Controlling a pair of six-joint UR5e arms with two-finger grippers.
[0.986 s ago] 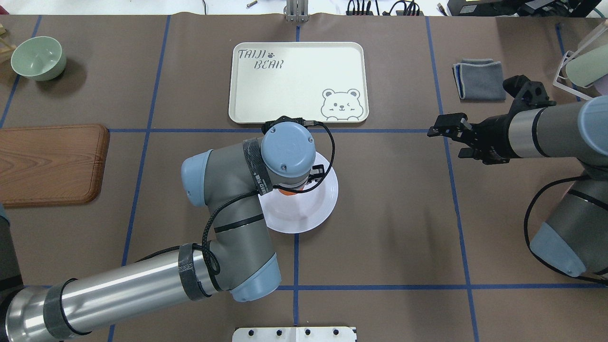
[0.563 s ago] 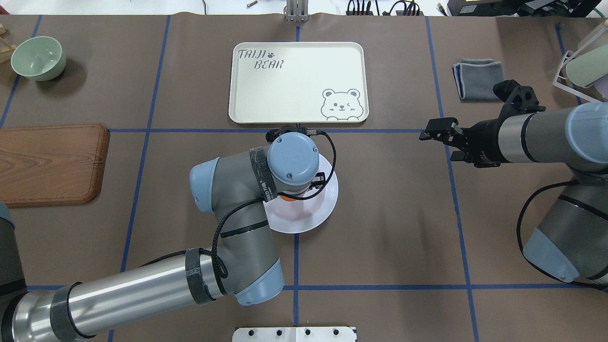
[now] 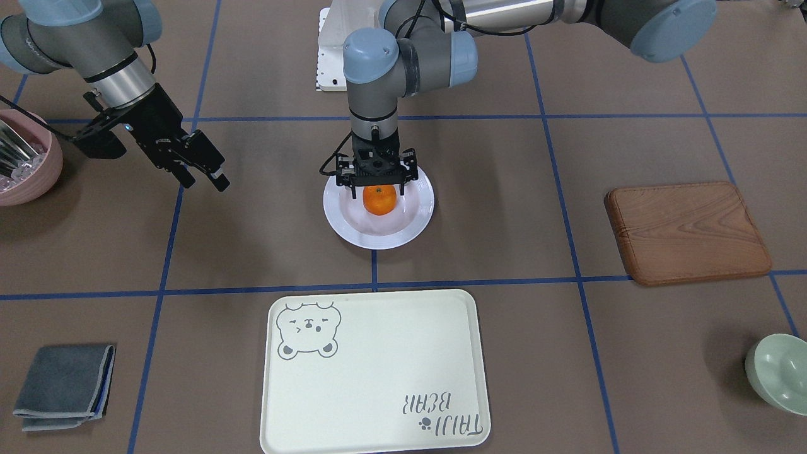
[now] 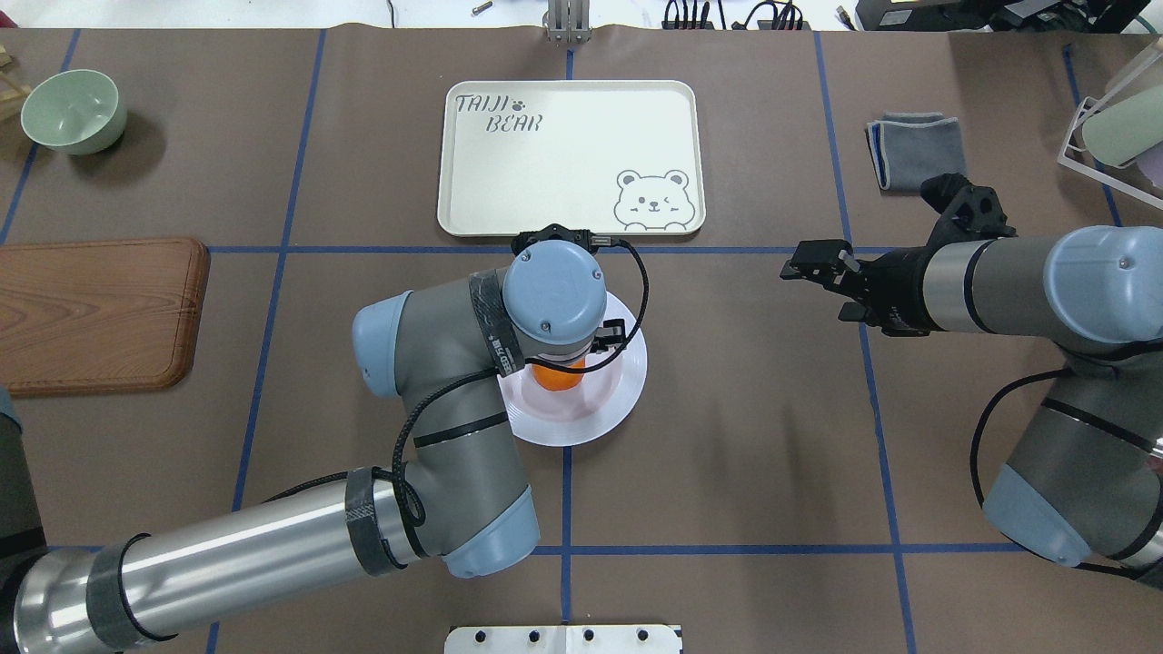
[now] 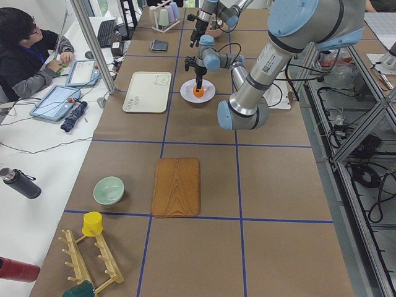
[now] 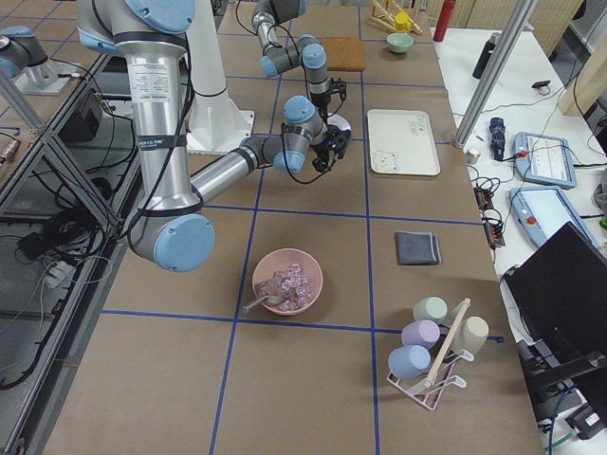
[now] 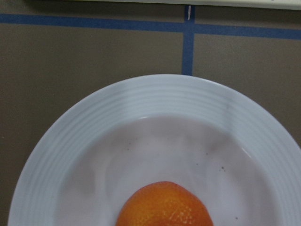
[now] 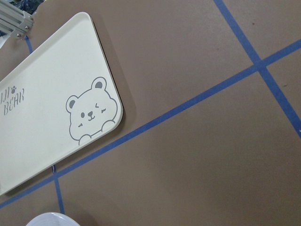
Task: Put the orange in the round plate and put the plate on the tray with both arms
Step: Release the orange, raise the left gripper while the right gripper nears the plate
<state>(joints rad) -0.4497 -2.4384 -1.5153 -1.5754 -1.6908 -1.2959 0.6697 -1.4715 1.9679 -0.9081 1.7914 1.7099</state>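
In the overhead view the left arm [image 4: 436, 363] is covering most of the orange [image 4: 556, 378] with its wrist, so only a sliver is showing. It is also hiding the left part of the round plate [image 4: 627, 381]. The left wrist view is cutting the orange off at its bottom edge and is showing no fingers.

In the front-facing view the left gripper [image 3: 376, 183] is hanging directly over the fruit at the frame's centre, its fingers spread wider than the fruit and gripping nothing. The orange is sitting in the plate's well. The plate is resting on the table [image 3: 567, 157] just above the tray [image 3: 391, 353], apart from it.

The right gripper [image 3: 207, 181] is hovering at upper left, fingers parted, holding nothing. A pink bowl [image 3: 28, 183], cut off by the left edge, is holding clear pieces and something metal. A green bowl [image 3: 778, 372] is sitting at lower right, clipped by the frame.
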